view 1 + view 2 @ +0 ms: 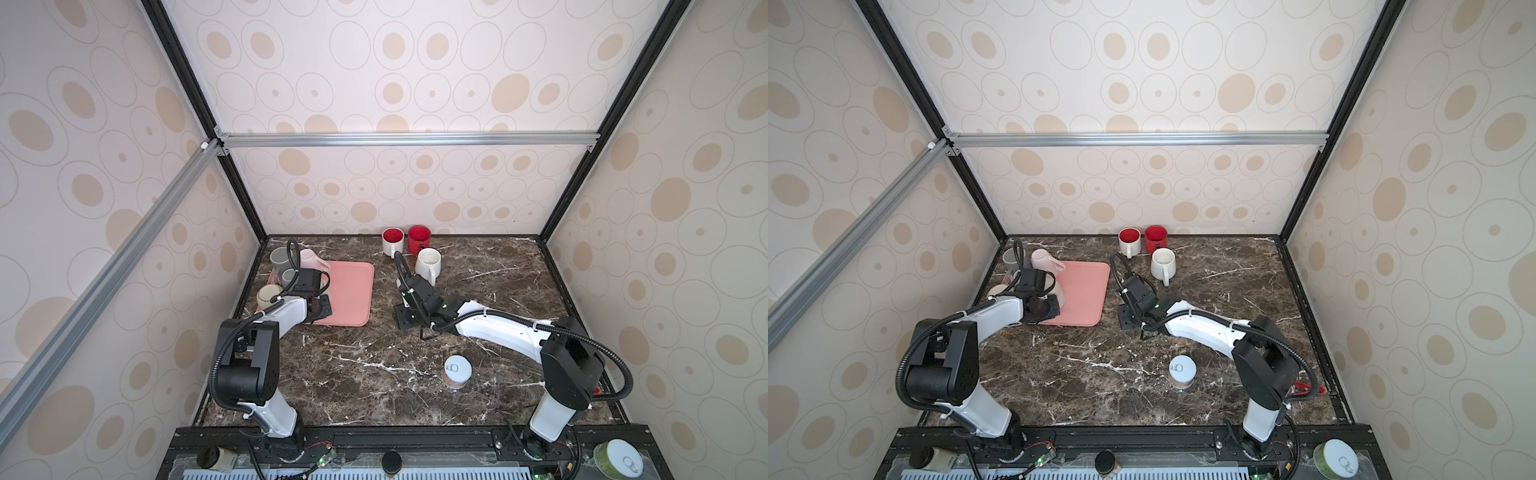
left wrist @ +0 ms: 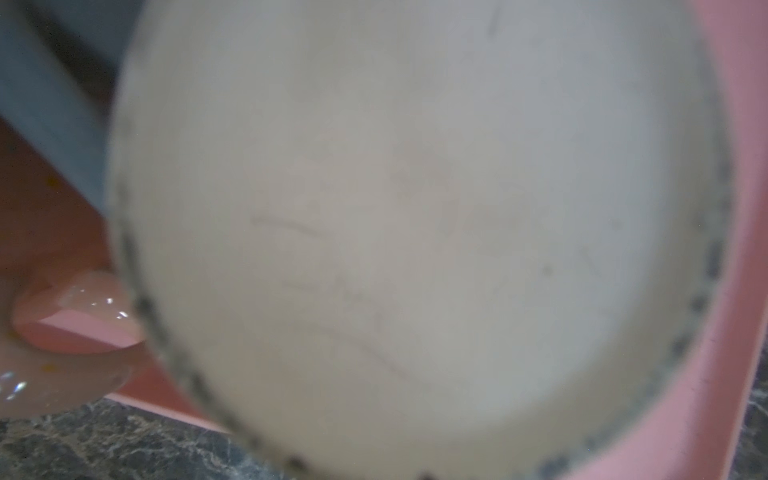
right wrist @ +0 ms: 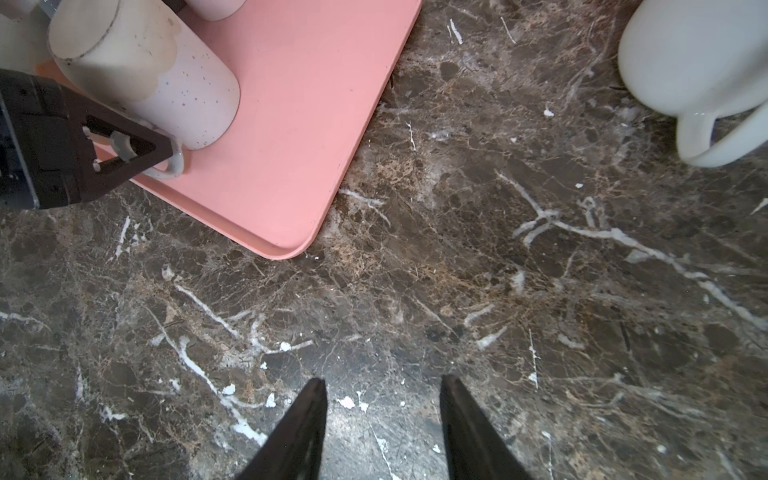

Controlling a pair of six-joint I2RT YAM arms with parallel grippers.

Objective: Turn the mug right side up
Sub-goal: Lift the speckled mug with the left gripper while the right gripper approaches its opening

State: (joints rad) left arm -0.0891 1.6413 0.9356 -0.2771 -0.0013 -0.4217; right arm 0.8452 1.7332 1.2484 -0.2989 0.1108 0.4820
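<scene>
Speckled mug (image 3: 145, 75) stood upside down, base up, on the pink tray (image 3: 291, 124), close to the tray's near edge. The tray lay on the left half of the table (image 3: 457, 270), toward the far edge. Left wrist view was almost filled w/ the mug's blurred pale base (image 2: 415, 228).

Left hand (image 3: 166, 151) was at the mug's handle. One black finger lay across the loop, the other was hidden behind it, so a full pinch can't be confirmed.

Right hand (image 3: 382, 386) hung low over bare marble just beside the tray's near right corner — fingers spread, nothing between them.

A white mug (image 3: 685, 54) stood upright on the table right of the tray, apart from it. Behind it, at the far edge, were a red mug (image 1: 419, 239) and a white mug w/ red inside (image 1: 392, 241), both upright. A lidded tin (image 1: 457, 370) sat nearer the front edge, right of centre.
</scene>
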